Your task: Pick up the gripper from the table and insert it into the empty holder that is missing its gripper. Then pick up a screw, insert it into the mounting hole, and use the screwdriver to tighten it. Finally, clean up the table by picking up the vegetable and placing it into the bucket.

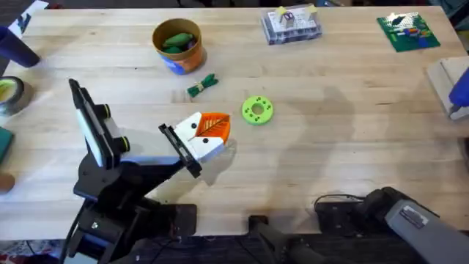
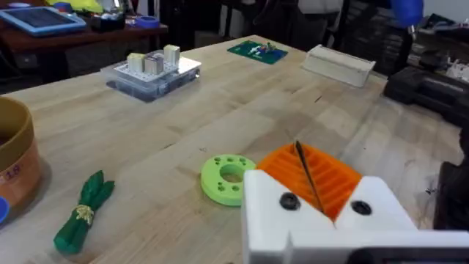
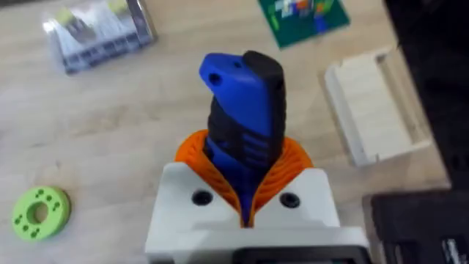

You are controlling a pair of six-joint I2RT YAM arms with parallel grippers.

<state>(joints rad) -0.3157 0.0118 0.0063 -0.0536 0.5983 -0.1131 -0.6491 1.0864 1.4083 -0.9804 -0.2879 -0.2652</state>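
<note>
The left gripper (image 1: 209, 132) rests low over the table (image 1: 330, 147), its orange ribbed pads pressed flat together with nothing between them, so it is closed and empty; in the left wrist view a thin dark seam runs down between the two orange pads. It sits just beside the flat green disc (image 1: 256, 110), probably parked there to leave the middle of the table free. The right gripper (image 3: 245, 198) is clamped on the blue screwdriver (image 3: 242, 125), which stands up out of its orange pads with the blue end away from the wrist, a hold that looks meant to keep the tool ready for driving a screw. In the overhead view the right arm lies low near its base at the lower right, and a bit of blue shows at the far right edge by a pale wooden block (image 1: 443, 77). The vegetable (image 1: 203, 85), a thin dark green bundle with a lighter band, lies on the table between the bucket (image 1: 177, 44) and the green disc, near the bucket but not touching it. The bucket already holds some smoother green pods. So, as I judge it, the cleanup step is not yet done. A clear box of small parts (image 1: 292, 24) and a green board (image 1: 408, 31) sit along the far edge.
</note>
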